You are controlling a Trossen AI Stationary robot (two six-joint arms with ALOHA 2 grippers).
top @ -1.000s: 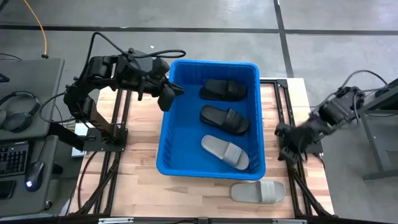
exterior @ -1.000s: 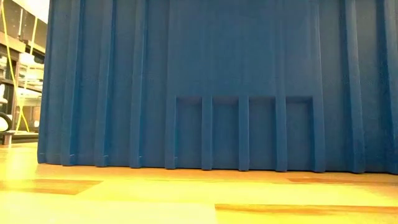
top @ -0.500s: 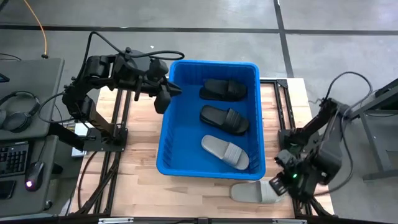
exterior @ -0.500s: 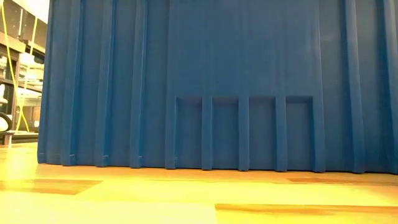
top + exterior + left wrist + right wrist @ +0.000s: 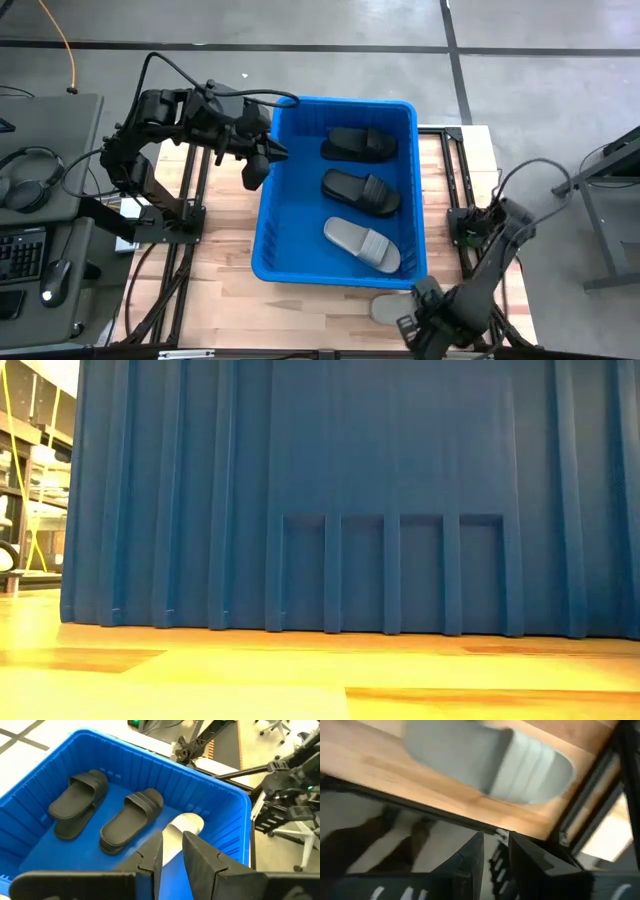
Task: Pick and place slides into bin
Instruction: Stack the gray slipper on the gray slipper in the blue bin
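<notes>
The blue bin [image 5: 340,101] stands mid-table and fills the low view [image 5: 350,460]. In it lie three black slides [image 5: 360,145] [image 5: 362,190], two of them stacked, and one grey slide [image 5: 362,244], soles down. A second grey slide [image 5: 388,306] lies sole down on the table just in front of the bin's near right corner, and it also shows in the right wrist view [image 5: 510,765]. My right gripper [image 5: 420,325] is at the table's near edge beside that slide, part open and empty. My left gripper [image 5: 255,172] hovers by the bin's left rim, shut and empty.
The bin takes up most of the table's middle. Bare wood [image 5: 215,250] lies to its left, with a narrow strip in front of it. A desk with headphones [image 5: 30,165] and a keyboard stands off the table's left. The right arm's base frame [image 5: 465,225] is at the table's right edge.
My right arm has swung from the table's right edge down toward the near edge, ending beside the grey slide on the table and partly covering it from above. My left gripper has drifted a little toward the table's left and near side.
</notes>
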